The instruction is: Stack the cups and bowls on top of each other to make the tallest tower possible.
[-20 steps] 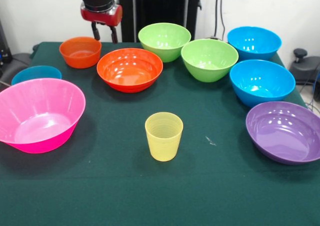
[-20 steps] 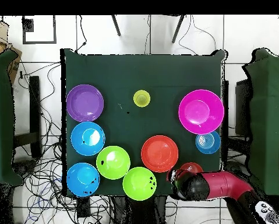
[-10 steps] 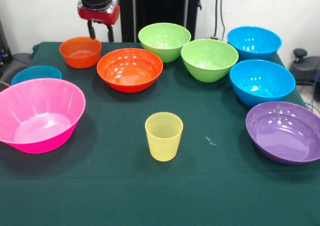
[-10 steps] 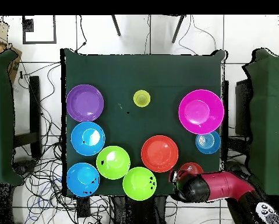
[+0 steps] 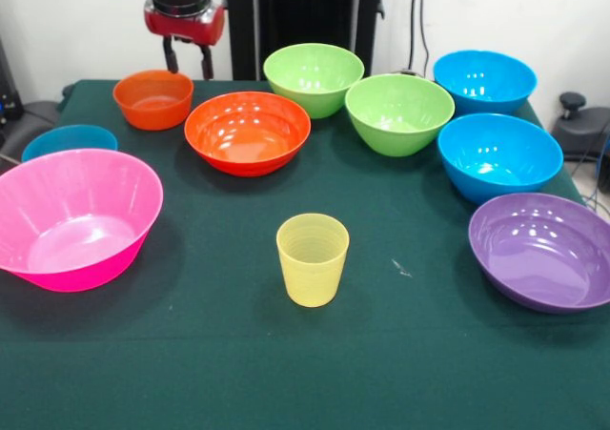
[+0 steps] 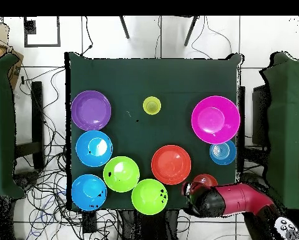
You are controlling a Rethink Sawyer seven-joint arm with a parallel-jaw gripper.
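My gripper (image 5: 188, 62) hangs open and empty above the table's far edge, just behind the small orange bowl (image 5: 152, 98); in the overhead view the gripper (image 6: 190, 189) sits beside that bowl (image 6: 205, 180). The pale-yellow cup (image 5: 312, 258) stands upright mid-table, also in the overhead view (image 6: 151, 105). The big pink bowl (image 5: 72, 217) is at the left, a small blue bowl (image 5: 68, 142) behind it. The large orange bowl (image 5: 247, 131), two lime green bowls (image 5: 313, 77) (image 5: 398, 112), two blue bowls (image 5: 483, 80) (image 5: 498, 155) and the purple bowl (image 5: 543, 250) all stand apart. No tower is stacked.
The green cloth-covered table (image 5: 238, 354) holds all the bowls. The black pedestal (image 5: 305, 10) stands behind the far edge. A small white scrap (image 5: 401, 269) lies right of the cup. Cables lie on the floor around the table (image 6: 45, 187).
My gripper has risen a little and moved slightly left, away from the pedestal, still behind the small orange bowl. The bowls and the cup have not moved.
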